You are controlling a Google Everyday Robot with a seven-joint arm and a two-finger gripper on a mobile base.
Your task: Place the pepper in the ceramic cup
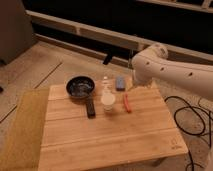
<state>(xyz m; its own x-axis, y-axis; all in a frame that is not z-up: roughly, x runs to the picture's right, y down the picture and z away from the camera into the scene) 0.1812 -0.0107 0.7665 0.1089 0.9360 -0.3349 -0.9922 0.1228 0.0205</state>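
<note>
**Desk:** Any room at the edges?

**Operator:** Bare boards run across the front of the wooden table (115,140). My gripper (135,86) hangs near the back right edge, beside the blue-grey block (120,82); I cannot tell its state.

**Desk:** And the containers?

**Operator:** The pepper (127,102) lies on the boards just right of the ceramic cup (108,102). The black pan (80,87) sits to the cup's left.

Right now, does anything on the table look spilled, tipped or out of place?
Nothing stands out. The pepper lies flat beside the upright ceramic cup; the gripper hangs near the far edge of the table.
</note>
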